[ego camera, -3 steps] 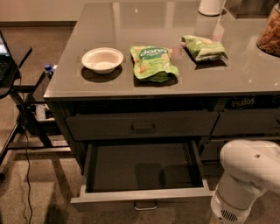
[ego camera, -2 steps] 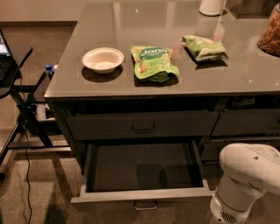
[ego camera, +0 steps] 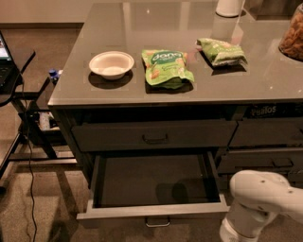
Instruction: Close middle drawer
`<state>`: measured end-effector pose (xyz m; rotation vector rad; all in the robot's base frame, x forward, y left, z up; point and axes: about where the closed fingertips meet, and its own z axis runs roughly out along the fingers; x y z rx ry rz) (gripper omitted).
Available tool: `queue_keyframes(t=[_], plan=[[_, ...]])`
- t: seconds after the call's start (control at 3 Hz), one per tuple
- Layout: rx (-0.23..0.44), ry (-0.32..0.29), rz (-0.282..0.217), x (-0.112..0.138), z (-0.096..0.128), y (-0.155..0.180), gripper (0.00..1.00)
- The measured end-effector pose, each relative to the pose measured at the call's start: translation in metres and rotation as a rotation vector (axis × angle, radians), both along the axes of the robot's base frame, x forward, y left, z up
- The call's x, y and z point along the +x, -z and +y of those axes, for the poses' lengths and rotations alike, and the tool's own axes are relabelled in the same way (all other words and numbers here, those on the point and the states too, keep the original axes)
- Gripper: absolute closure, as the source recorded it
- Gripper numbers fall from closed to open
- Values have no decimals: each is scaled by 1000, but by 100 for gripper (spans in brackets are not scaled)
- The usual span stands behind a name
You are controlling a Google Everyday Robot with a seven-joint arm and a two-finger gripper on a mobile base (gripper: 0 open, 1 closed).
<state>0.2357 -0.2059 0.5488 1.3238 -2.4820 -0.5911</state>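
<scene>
The gripper is out of shot, so whether it is open or closed, or holding anything, cannot be told. All that shows of the robot is a rounded white arm segment (ego camera: pixel 265 198) at the lower right, cut by the bottom and right edges.

Just left of that arm, the middle drawer (ego camera: pixel 151 210) stands pulled well out, its dark box bare and its grey front panel nearest the camera. Its small pull handle (ego camera: pixel 157 222) pokes out under the panel, close to the bottom edge. The arm is close beside the drawer's right front corner; touching or not, hard to say.

Above and behind it, the upper drawer front (ego camera: pixel 151 134) sits flush. Directly behind the arm are narrower drawer fronts (ego camera: pixel 265 134), partly hidden, under a label too dim to read.

Up on the countertop (ego camera: pixel 265 80), far above the arm: a white bowl (ego camera: pixel 111 64), a green snack bag (ego camera: pixel 166 67) and a second green bag (ego camera: pixel 221 51). A jar (ego camera: pixel 292 33) is cropped at the right edge, and a white object (ego camera: pixel 229 7) is cut off at the top.
</scene>
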Motion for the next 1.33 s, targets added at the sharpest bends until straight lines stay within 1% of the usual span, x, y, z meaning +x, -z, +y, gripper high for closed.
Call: queue_keyframes(t=[0.33, 0.67, 1.0, 1.33], plan=[[35, 12, 15, 8, 8, 58, 100], [55, 29, 18, 16, 10, 94, 100], [60, 30, 27, 14, 11, 98, 100], [83, 49, 12, 18, 19, 103, 100]])
